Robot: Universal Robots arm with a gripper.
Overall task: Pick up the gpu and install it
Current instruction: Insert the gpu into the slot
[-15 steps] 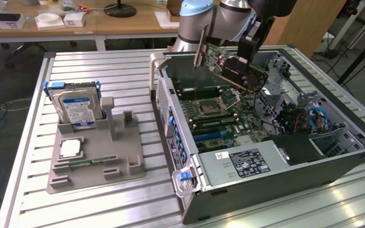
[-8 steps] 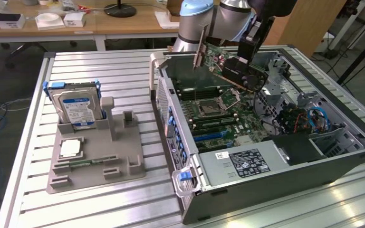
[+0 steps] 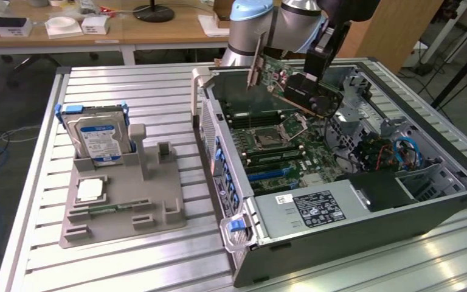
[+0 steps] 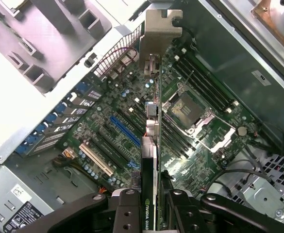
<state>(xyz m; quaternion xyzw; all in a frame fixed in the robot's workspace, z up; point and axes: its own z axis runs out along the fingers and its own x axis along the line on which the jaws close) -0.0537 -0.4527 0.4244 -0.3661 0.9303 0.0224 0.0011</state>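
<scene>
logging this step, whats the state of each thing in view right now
graphics card, held above the motherboard, not seated
jaws, shut on the graphics card
computer case, side open, motherboard showing
blue slot, empty
hard drive, standing upright in the grey holder

The table (image 3: 136, 85) carries a parts holder (image 3: 124, 222) on the exterior view's left and an open computer case (image 3: 379, 228) just beside it on the exterior view's right. A hard drive (image 3: 100, 137) stands upright in the holder's far end. Inside the case the motherboard (image 3: 278, 152) lies flat on the bottom, with the power supply (image 3: 315, 210) at the near end. The gpu (image 3: 298, 85), clamped in the gripper (image 3: 318, 64), hangs tilted above the motherboard, over the far half of the case. A desk (image 3: 177, 27) stands behind the table.
</scene>
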